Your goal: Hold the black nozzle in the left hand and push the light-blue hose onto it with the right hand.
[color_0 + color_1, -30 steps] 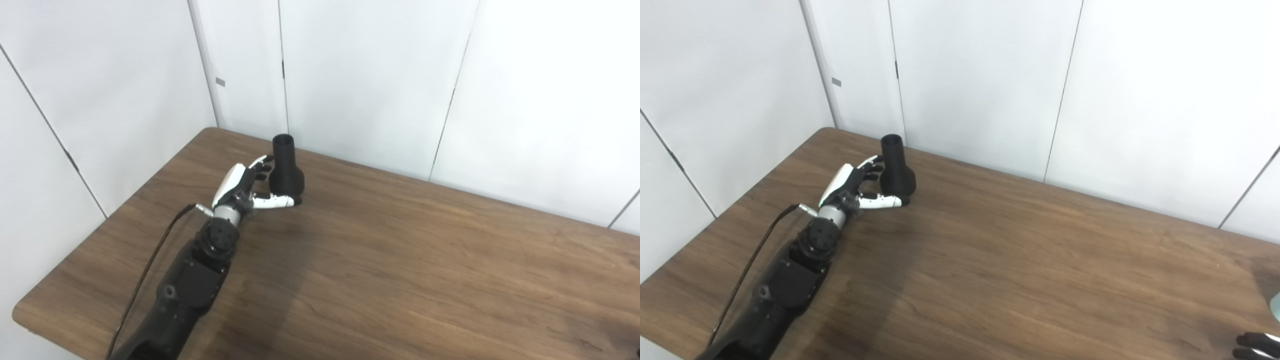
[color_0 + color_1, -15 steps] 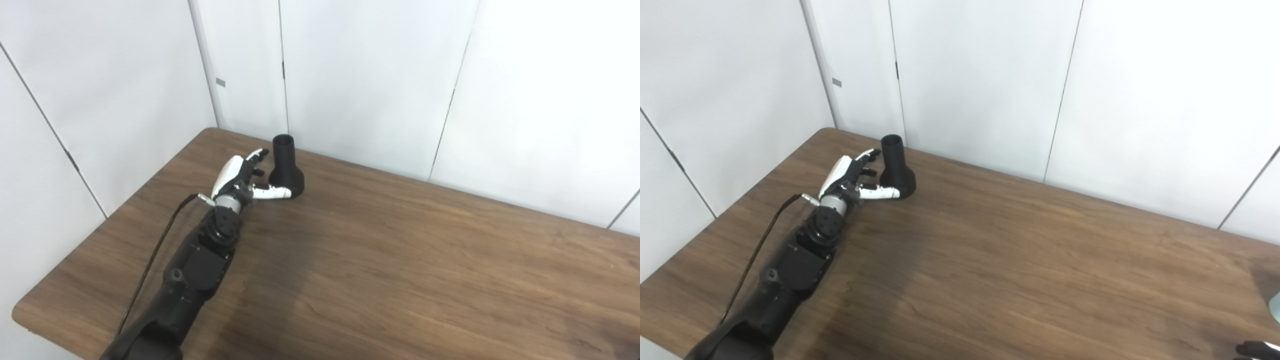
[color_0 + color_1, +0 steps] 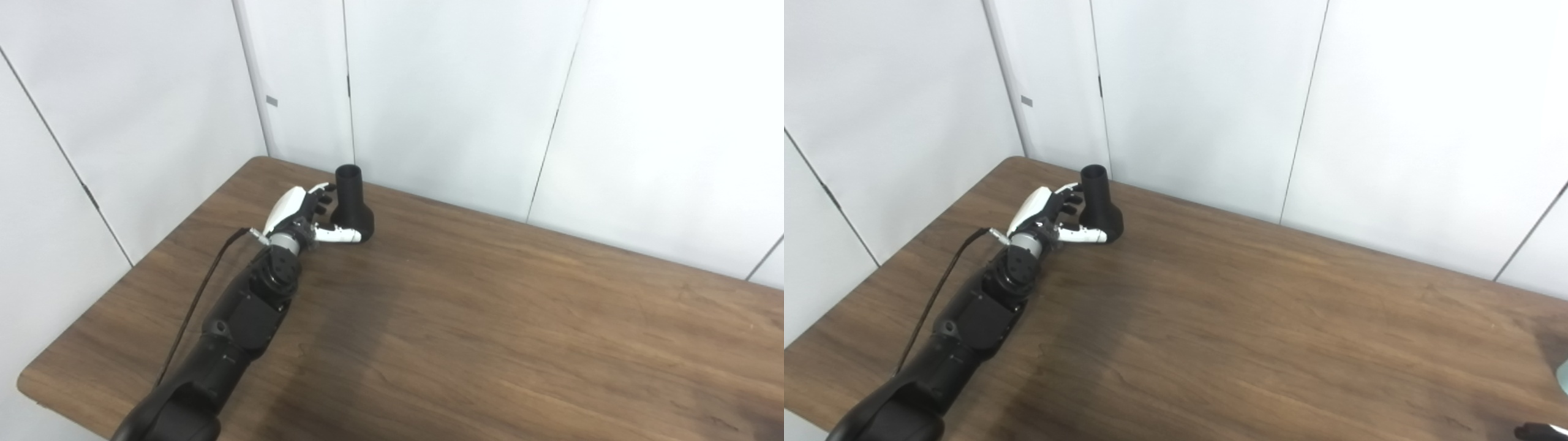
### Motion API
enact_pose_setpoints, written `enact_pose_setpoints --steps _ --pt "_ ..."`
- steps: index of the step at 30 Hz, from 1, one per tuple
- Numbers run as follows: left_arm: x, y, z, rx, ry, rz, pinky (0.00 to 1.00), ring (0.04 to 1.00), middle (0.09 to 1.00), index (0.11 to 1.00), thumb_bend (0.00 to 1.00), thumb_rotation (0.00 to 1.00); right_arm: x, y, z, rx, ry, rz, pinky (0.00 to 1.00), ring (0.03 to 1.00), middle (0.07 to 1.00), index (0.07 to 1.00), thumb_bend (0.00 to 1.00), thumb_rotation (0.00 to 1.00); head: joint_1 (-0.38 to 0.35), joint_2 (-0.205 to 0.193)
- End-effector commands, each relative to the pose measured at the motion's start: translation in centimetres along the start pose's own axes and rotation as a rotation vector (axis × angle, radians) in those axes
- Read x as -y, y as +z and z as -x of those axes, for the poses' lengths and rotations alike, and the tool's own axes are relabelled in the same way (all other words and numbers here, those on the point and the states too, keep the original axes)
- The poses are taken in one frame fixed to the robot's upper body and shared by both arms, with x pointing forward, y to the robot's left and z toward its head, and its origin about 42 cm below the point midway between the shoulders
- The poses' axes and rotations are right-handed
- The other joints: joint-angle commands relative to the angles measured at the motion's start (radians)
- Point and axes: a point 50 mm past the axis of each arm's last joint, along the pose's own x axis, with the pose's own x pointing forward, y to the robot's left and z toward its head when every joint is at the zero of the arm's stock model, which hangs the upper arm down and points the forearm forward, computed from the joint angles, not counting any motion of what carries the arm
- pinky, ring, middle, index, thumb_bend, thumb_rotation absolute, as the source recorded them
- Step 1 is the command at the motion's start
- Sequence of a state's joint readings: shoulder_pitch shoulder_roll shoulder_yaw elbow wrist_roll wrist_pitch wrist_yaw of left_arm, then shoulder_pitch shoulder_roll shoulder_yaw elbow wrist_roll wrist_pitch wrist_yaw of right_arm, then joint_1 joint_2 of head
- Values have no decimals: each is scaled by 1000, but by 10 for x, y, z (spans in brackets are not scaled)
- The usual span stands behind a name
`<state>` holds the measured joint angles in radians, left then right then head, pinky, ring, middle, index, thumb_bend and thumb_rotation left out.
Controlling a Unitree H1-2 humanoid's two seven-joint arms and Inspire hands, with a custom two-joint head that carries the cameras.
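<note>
the left hand (image 3: 303,214) reaches in over the far left part of the wooden desk (image 3: 490,318), its dark arm (image 3: 233,331) coming up from the bottom left with a thin black cable (image 3: 196,306) running along its outer side. the hand is white on the back with dark fingers (image 3: 321,199), and it is released, the fingers apart and curved toward the black nozzle (image 3: 351,205) just to its right. the upper fingertips lie at the nozzle's narrow neck and the white thumb (image 3: 337,234) stretches along the front of its wide base; they seem to touch it or nearly so, but the hand has not closed around it and holds nothing. the black nozzle stands upright on the desk near the far edge, close to the white wall panels (image 3: 459,92). it is matte black, with a wide rounded base that tapers up into a slimmer straight tube whose round mouth opens upward. to the right the desk runs bare and brown with a dark grain. at the far right edge of the right eye view a sliver of something pale blue-green (image 3: 1562,375) shows, too cut off to tell what it is, and in the bottom right corner a small dark bit of the right hand (image 3: 1543,431) pokes into view; whether that hand is released or clenched i cannot tell.
</note>
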<state>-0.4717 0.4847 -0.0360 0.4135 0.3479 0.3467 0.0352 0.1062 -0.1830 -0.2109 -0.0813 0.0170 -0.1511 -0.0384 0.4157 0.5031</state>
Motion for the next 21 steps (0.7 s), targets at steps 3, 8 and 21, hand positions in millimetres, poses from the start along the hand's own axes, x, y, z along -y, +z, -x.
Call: enact_pose_setpoints --steps 3,8,21 --pt "19 -6 3 -33 -117 2 759 834 864 894 1000 260 -3 7 -4 33 -5 -30 393 534 573 536 872 665 -1 -1" --pt "22 6 4 12 -152 8 780 845 868 895 1000 262 -5 9 -2 20 -5 -33 396 539 578 537 854 656 -11 -4" --pt "38 24 0 29 -172 -143 707 833 858 857 1000 220 -5 13 1 15 -2 -29 401 547 585 546 812 644 -17 3"
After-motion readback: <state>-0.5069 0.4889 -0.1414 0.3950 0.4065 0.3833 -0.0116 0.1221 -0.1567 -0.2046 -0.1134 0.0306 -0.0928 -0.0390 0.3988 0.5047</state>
